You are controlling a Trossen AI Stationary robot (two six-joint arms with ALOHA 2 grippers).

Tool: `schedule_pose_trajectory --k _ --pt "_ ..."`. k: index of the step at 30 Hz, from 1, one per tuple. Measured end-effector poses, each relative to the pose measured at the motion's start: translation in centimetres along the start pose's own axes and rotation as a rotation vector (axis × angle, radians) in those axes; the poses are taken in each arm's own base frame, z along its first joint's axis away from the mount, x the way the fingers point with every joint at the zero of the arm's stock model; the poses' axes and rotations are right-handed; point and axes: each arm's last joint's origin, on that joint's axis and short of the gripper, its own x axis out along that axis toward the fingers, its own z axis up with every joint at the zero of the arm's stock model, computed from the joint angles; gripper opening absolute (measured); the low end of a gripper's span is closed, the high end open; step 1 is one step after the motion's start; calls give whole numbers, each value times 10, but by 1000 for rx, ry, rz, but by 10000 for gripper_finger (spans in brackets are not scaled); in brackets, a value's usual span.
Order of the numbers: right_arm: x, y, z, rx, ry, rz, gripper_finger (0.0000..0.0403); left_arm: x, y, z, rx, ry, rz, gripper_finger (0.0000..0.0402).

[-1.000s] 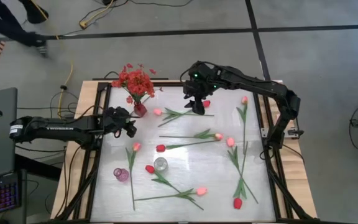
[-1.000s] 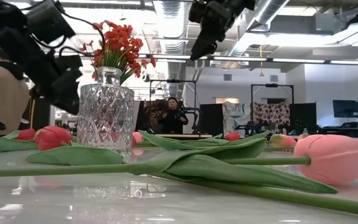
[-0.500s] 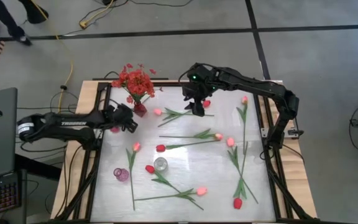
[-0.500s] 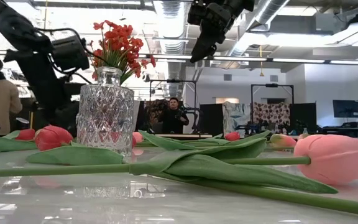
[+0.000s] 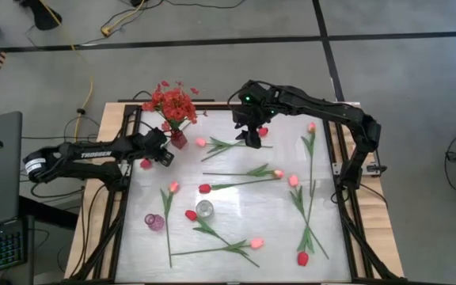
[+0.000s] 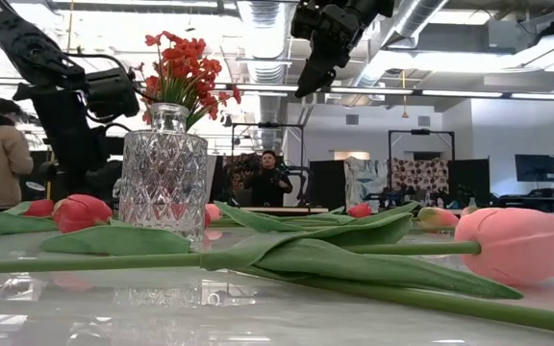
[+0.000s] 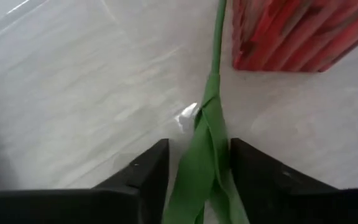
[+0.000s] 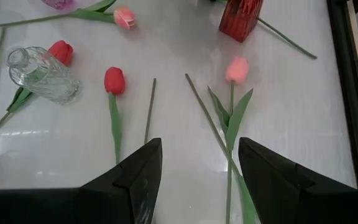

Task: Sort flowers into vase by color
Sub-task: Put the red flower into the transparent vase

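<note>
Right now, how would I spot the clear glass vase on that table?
Start at the white table seen from above, then go to its near-left part. The clear glass vase stands between a red tulip bud and stems; unlike the pink vase nearby, it is colourless and empty.

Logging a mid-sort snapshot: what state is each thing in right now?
Left pincer: low over a green stem by the red vase.
Right pincer: open, empty, raised above the table.
Red vase: upright, holds the red spray.
Clear vase: upright, empty.
Pink vase: upright, looks empty.
Tulips: lying loose on the table.
</note>
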Motion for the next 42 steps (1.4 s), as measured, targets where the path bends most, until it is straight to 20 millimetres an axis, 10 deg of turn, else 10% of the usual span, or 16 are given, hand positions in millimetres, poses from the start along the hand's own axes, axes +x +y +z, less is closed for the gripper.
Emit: schedule_pose_trajectory --k 8,24,42 --pt "1 4 0 -6 9 9 238 0 1 -2 -22 23 12 10" --pt "3 8 -1 -28 51 -28 226 -70 -14 31 -50 31 167 3" --pt "-9 11 -11 -26 135 -11 171 -145 -12 17 87 495 142 2"
